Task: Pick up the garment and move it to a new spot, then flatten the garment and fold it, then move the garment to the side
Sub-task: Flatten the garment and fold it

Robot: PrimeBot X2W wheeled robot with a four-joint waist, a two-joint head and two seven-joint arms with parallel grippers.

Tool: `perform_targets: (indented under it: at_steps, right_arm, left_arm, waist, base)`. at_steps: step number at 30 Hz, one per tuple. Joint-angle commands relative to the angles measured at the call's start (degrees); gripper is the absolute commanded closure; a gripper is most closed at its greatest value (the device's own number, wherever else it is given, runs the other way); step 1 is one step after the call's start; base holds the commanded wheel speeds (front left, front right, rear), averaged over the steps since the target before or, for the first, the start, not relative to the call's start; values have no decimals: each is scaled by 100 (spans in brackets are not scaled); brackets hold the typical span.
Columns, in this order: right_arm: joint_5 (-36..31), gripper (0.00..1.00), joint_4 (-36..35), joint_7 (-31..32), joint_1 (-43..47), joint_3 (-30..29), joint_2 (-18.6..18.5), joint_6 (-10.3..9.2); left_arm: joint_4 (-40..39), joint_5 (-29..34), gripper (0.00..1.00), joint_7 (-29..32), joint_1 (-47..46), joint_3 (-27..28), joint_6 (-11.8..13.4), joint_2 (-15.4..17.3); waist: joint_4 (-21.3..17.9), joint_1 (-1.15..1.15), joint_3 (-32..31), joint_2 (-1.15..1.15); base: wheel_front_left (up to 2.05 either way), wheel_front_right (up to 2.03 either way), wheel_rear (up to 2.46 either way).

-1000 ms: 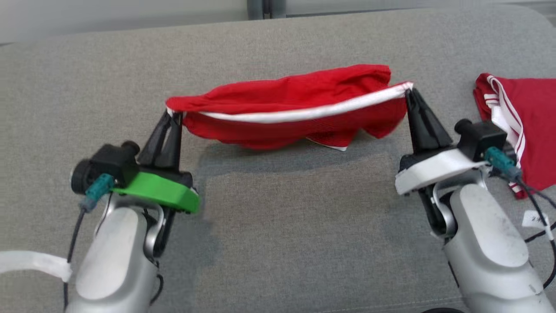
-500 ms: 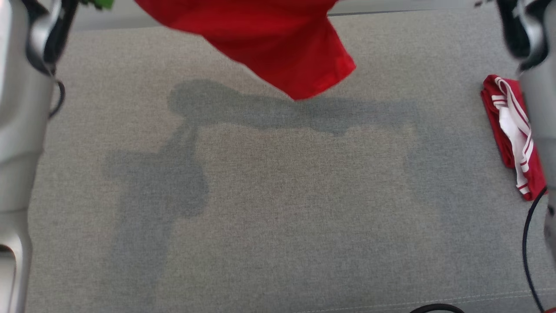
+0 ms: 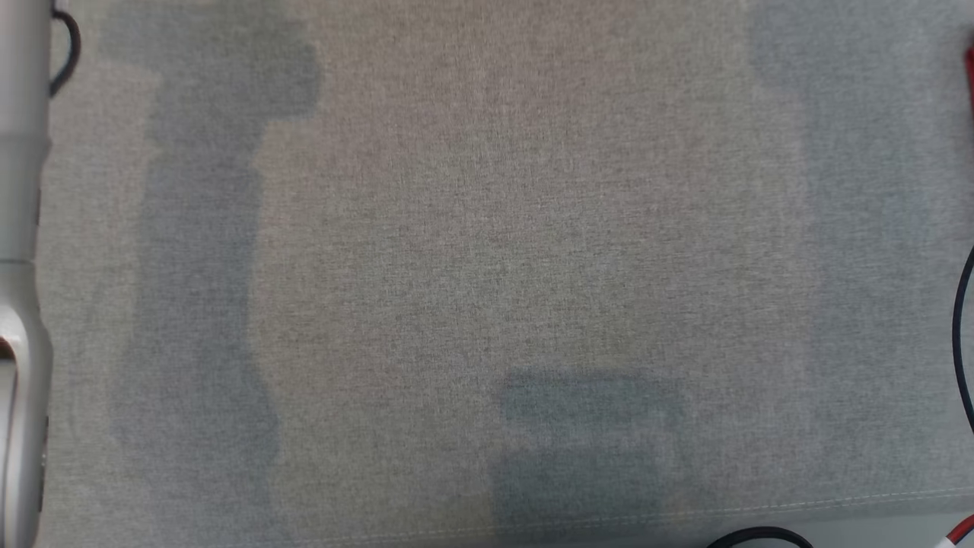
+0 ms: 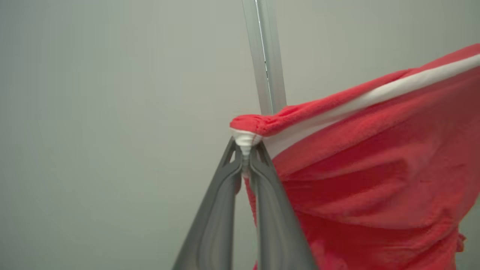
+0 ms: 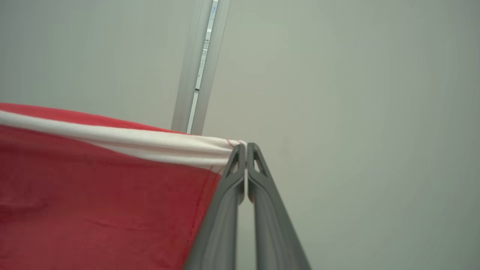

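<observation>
Clamping one white-banded corner, the left hand point(image 4: 245, 157) holds up the red garment point(image 4: 375, 168). A second ago it sagged low over the grey upholstered surface point(image 3: 487, 266); now it hangs high, stretched across to the right hand point(image 5: 245, 150), which is clamped on the other corner. The pick-up looks done, and the carry comes next.

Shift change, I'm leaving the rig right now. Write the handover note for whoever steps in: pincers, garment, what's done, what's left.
Left pincer: shut on one end of the white band of the red garment.
Right pincer: shut on the other end of that band.
Garment: lifted and hanging stretched between the two pincers, with a pale wall behind it. The grey cushion is the work surface in front of the robot.
Done: pick-up.
Left: set the garment down at a new spot, flatten it, fold it, then move it to the side.
</observation>
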Motion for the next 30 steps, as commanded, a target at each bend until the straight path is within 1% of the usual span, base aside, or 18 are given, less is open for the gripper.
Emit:
perform_targets:
  at_steps: [1, 4, 7, 10, 13, 15, 17, 19, 22, 28, 30]
  right_arm:
    - [19, 100, 20, -25, -64, -19, -42, -18]
    - [210, 100, -39, -51, 267, 156, -45, -18]
    - [534, 100, -551, -53, 814, 365, -92, -17]
    - [937, 100, -1195, -53, 1815, 484, -190, -17]
    - [1305, 100, -1734, -54, 3021, 421, -275, -18]
    - [1490, 100, -1987, -58, 3785, 341, -310, -22]
    - [1652, 100, -2123, -59, 4499, 317, -314, -23]
    - [1884, 100, -2228, -59, 5090, 305, -235, -24]
    - [2081, 100, -2249, -59, 5843, 392, -254, -24]
    - [2350, 100, -2226, -60, 6834, 535, -225, -29]
    - [2356, 100, -2232, -60, 7103, 704, -282, -28]
  left_arm:
    - [44, -36, 100, -19, 118, 39, 9, 41]
    - [71, -178, 100, -53, 416, 103, -28, -24]
    - [-166, -268, 100, -45, 1039, 256, -52, -75]
    - [-360, -405, 100, -42, 1979, 457, -54, -150]
    - [-436, -516, 100, -41, 3143, 535, -50, -257]
    - [-451, -667, 100, -42, 3784, 712, -47, -292]
    - [-450, -743, 100, -30, 4433, 828, -46, -348]
    - [-430, -733, 100, -30, 5001, 846, -45, -387]
    - [-458, -739, 100, -29, 5542, 942, -34, -450]
    - [-391, -575, 100, -29, 6384, 913, -33, -503]
    - [-364, -577, 100, -29, 6624, 938, -34, -512]
  waist:
    - [-5, -2, 415, 0]
    - [-35, -2, 481, 0]
    - [-63, -2, 472, 0]
    - [-73, -2, 230, 0]
    - [-88, -2, -198, 0]
    - [-111, -2, -465, 0]
    - [-155, -2, -743, 0]
    - [-209, -2, -963, 0]
    - [-295, -2, -1249, 0]
    - [-404, -2, -1833, 0]
    - [-420, -2, -2038, 0]
  base:
    - [0, 0, 0]
    - [0, 0, 0]
    - [0, 0, 0]
    - [0, 0, 0]
    - [0, 0, 0]
    - [0, 0, 0]
    - [0, 0, 0]
    - [0, 0, 0]
    - [0, 0, 0]
    - [0, 0, 0]
    - [0, 0, 0]
